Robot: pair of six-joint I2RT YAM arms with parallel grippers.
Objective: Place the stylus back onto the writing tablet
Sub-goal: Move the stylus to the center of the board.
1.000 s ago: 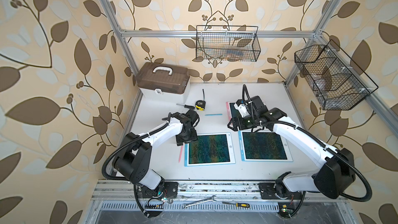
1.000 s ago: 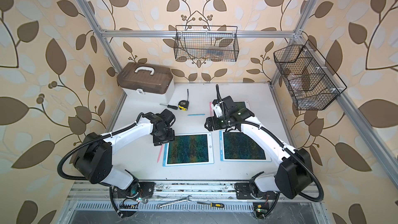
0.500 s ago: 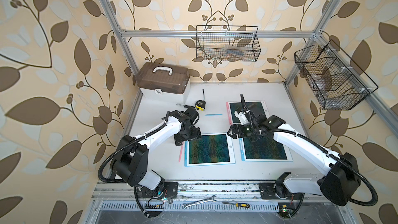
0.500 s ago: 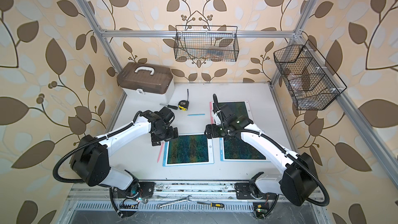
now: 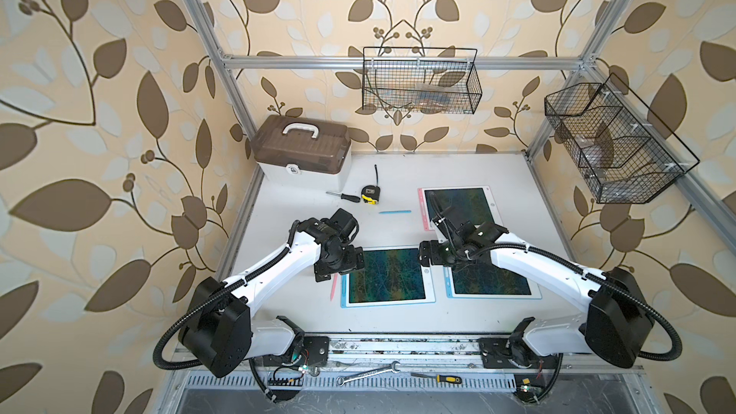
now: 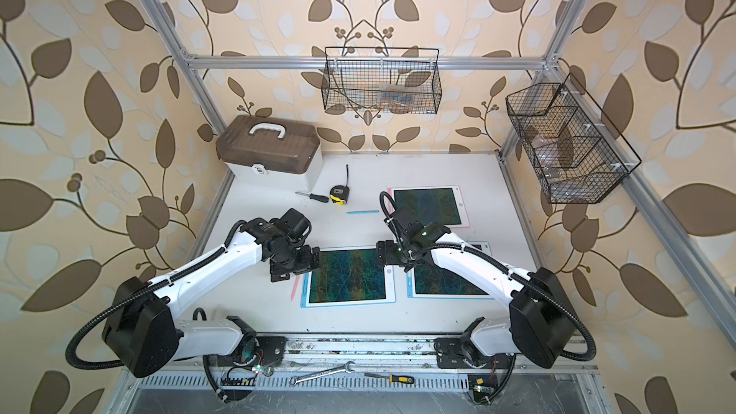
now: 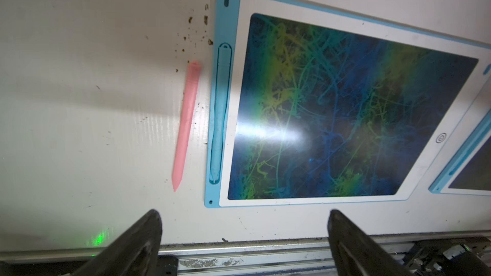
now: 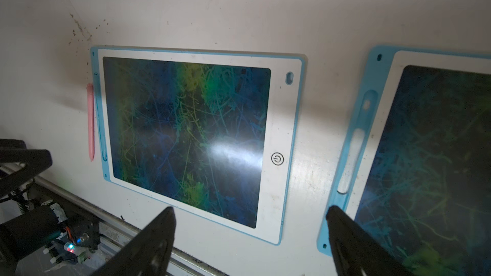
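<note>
Hovering with jaws spread wide and empty, the left gripper is near the slim pink plastic stylus, lying on the white table just left of the blue-framed writing tablet at lower centre. The right gripper gapes empty too. Pickup seems next: lower, straddle, close.

Blue-framed plastic writing tablet has a glossy screen; pink plastic stylus looks matt; white surface is faintly ribbed.
</note>
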